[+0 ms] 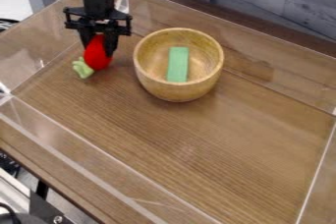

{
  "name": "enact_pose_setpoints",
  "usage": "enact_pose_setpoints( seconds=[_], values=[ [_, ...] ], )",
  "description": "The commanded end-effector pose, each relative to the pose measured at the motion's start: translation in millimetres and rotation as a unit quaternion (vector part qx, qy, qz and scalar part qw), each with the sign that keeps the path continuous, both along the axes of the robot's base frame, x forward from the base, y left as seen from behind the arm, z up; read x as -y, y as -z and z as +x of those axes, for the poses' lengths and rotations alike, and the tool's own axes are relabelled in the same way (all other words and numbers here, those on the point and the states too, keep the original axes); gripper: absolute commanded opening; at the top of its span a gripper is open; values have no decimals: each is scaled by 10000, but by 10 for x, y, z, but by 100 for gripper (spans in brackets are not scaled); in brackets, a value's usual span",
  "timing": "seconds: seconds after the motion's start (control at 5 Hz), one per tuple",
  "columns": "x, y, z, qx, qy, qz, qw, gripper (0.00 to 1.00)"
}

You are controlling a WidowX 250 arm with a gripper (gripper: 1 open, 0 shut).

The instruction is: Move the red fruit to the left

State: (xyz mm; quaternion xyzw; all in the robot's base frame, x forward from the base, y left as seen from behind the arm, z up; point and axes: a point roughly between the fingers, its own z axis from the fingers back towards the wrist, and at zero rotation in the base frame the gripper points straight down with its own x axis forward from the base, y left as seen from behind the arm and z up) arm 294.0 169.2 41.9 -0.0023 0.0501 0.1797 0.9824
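Observation:
The red fruit (97, 57) lies on the wooden table at the far left, its green leafy end (84, 69) pointing toward the lower left. My gripper (100, 50) comes straight down onto it. The black fingers (88, 43) stand on either side of the red body and are shut on it. The fruit rests at table level, a short way left of the wooden bowl (179, 91).
The round wooden bowl holds a flat green rectangular block (178, 64). Clear plastic walls (29, 53) ring the table, with the left wall close beside the fruit. Bare wood tabletop (197, 149) stretches toward the front and right.

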Motion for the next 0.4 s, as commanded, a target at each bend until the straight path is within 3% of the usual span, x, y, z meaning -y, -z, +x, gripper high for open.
enact_pose_setpoints(
  seconds=[0.0, 0.2],
  values=[
    [-123, -154, 5, 278, 352, 158, 9989, 0],
    [-172, -187, 32, 258, 521, 140, 9982, 0]
  ],
)
